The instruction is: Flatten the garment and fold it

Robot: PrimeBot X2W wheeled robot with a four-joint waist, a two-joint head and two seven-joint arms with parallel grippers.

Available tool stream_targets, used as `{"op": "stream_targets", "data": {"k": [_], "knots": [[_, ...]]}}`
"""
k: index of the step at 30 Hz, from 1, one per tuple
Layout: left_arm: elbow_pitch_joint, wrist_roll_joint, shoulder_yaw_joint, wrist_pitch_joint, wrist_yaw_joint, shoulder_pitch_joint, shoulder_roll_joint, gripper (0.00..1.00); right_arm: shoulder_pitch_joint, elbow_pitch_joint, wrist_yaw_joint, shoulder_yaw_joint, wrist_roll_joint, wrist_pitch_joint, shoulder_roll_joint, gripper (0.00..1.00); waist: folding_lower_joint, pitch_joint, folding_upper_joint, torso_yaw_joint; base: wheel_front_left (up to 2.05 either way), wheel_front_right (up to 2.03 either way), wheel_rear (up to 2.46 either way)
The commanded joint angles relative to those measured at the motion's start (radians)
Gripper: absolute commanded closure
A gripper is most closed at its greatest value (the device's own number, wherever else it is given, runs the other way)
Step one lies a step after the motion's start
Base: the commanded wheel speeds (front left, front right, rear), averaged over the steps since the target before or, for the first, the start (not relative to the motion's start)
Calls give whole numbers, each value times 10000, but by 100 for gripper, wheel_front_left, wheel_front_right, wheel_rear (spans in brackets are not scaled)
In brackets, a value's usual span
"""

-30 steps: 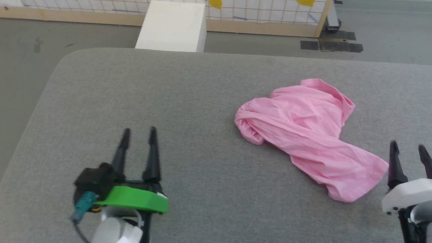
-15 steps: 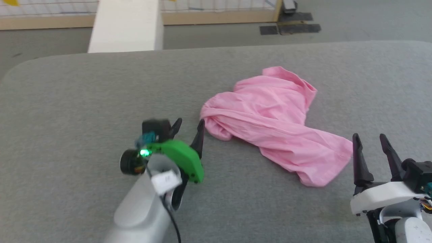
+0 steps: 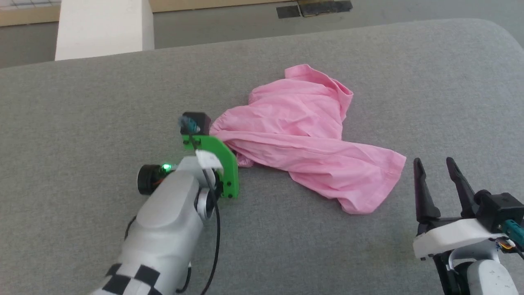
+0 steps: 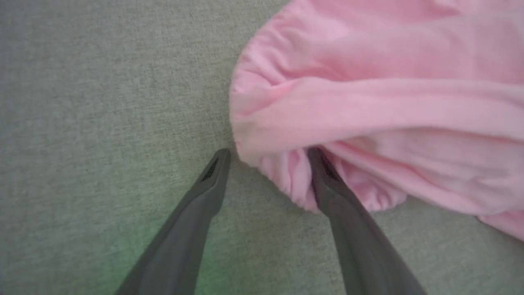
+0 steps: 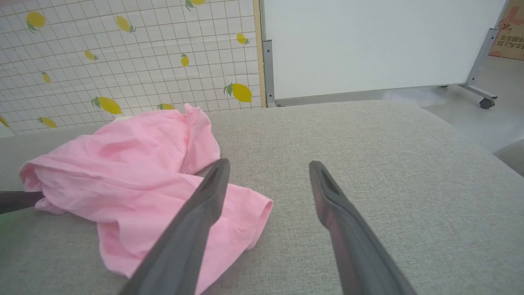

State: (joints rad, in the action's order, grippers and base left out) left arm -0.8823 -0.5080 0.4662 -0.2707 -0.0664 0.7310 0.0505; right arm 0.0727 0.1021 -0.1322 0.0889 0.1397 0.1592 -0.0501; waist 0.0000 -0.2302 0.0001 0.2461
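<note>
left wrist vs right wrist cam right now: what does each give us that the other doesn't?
Left wrist view: a close-up of the left gripper, fingers open, with the gathered edge of the garment between them and one fingertip against the cloth.
Right wrist view: the right gripper, fingers open above the grey padded surface, beside the cloth's hemmed end. Behind it are a lemon-print wall and a whiteboard.
Shared: the pink garment, crumpled, on that grey surface.

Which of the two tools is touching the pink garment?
The left tool, on the green mount: its open fingers straddle the garment's gathered edge. The right tool, on the white mount, stands apart from it.
</note>
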Motion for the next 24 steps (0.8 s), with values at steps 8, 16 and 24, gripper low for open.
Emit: {"op": "stream_targets", "data": {"k": [8, 16, 24], "knots": [[1095, 406, 3, 3583, -688, -227, 460, 100, 60, -155, 15, -61, -33, 55, -1, 0, 0, 439, -1, -673, 0, 0, 0], [2572, 284, -650, 4725, -1471, -1956, 1433, 100, -172, -367, 15, 17, -56, -135, -1, 0, 0, 823, -1, -1555, 0, 0, 0], [4080, -356, -1142, 3890, -2157, -4390, 2127, 90, -313, -513, 15, -27, -22, -301, -1, 0, 0, 948, -1, -2224, 0, 0, 0]]}}
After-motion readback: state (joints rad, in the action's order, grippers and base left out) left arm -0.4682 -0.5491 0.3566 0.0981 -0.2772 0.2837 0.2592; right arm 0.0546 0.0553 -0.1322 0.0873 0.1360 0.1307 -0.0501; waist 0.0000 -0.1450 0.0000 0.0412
